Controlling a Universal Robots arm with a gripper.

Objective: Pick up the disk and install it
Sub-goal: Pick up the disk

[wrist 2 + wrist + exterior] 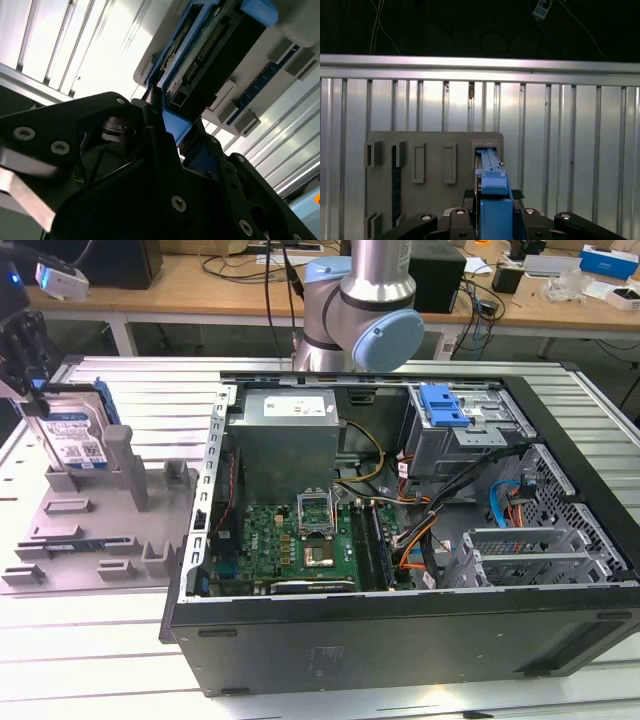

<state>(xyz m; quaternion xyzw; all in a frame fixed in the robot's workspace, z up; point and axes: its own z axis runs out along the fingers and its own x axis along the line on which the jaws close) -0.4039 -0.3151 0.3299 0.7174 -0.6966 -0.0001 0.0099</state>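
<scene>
claw [37, 390] clenched on the disk [72, 438], which stands on edge at the grey holder [90, 530], beside the open computer case [400, 640].

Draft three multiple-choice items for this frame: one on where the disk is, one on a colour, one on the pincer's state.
1. Where is the disk?
A. in the drive bay
B. at the grey holder on the exterior view's left
C. on the wooden desk

2. What colour are the disk's rails?
A. red
B. yellow
C. blue

3. What is the pincer doing?
A. closed on the disk
B. open above the motherboard
C. holding a cable

Answers:
1. B, the disk stands on edge by the holder's posts.
2. C, a blue rail shows in both wrist views.
3. A, the pincer clamps that rail from both sides.
</scene>
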